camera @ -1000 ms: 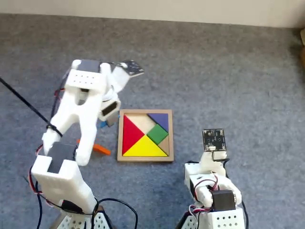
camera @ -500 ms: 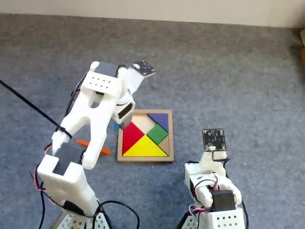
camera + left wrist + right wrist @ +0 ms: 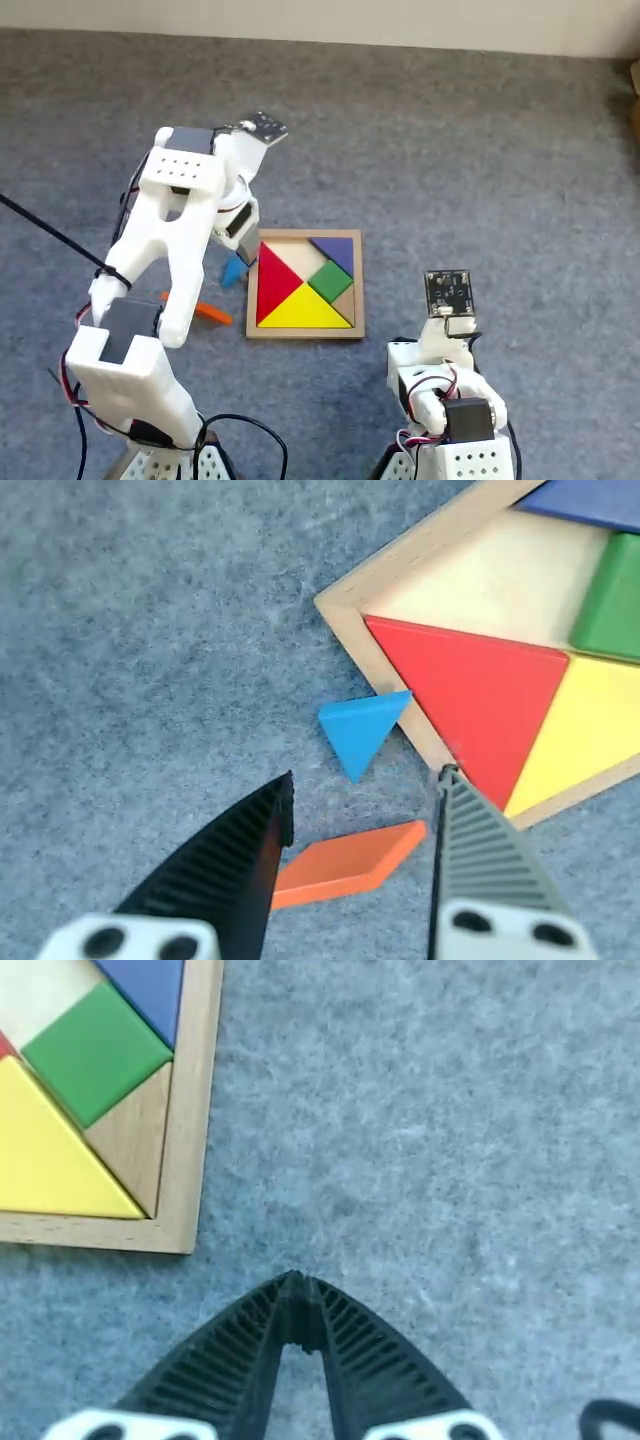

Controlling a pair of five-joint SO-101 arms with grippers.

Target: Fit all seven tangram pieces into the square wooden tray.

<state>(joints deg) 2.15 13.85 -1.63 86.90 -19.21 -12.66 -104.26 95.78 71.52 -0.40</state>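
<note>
Though spread wide and gripping nothing: left gripper point(image 3: 365, 778) hanging over loose pieces beside the square wooden tray point(image 3: 345, 592).
Between its fingers, a small blue triangle point(image 3: 362, 732) tilted on grey carpet, one corner up on the tray's rim; nearer the wrist, an orange parallelogram point(image 3: 345, 865), just apart. Inside the tray, red triangle point(image 3: 480, 685) and yellow triangle point(image 3: 590, 720) edge to edge, green square point(image 3: 612, 600) and dark blue triangle point(image 3: 600, 498) beyond, bare wood alongside. Right gripper point(image 3: 298, 1295) pinched closed on nothing, low over carpet near another corner of the tray.
</note>
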